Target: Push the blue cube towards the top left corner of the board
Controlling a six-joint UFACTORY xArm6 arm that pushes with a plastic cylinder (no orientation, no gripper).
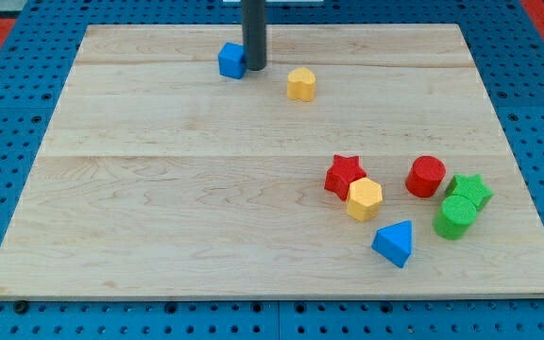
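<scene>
The blue cube point(231, 60) sits near the view's top, left of centre, on the wooden board point(206, 179). My tip point(254, 68) is at the end of the dark rod that comes down from the view's top edge. It stands right against the cube's right side, touching or nearly touching it. The board's top left corner point(89, 28) lies further to the cube's left.
A yellow block point(301, 84) lies just right of and below my tip. At the view's lower right are a red star point(345, 176), a yellow hexagon point(365, 199), a red cylinder point(426, 177), a green star point(469, 190), a green cylinder point(456, 216) and a blue triangular block point(394, 243).
</scene>
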